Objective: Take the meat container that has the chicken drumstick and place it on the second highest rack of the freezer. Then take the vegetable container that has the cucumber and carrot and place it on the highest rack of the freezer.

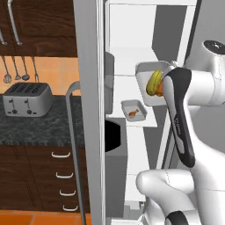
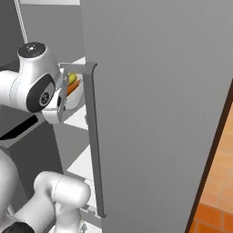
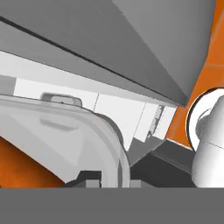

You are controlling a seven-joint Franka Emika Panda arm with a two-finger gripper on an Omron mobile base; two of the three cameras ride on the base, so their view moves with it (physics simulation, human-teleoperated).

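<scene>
Cucumber (image 1: pixel 154 82) beside carrot (image 1: pixel 160 89), long axes running steeply up-down in tilted vegetable container (image 1: pixel 147 85) held up inside freezer (image 1: pixel 132 61) | jaws pinching container rim (image 3: pixel 120 164) | drumstick (image 1: pixel 133 113) lying in meat container (image 1: pixel 134 110) on lower rack (image 1: pixel 145 123), bone end toward door

Yellow-green cucumber (image 1: pixel 154 82), orange carrot (image 1: pixel 160 89)
</scene>
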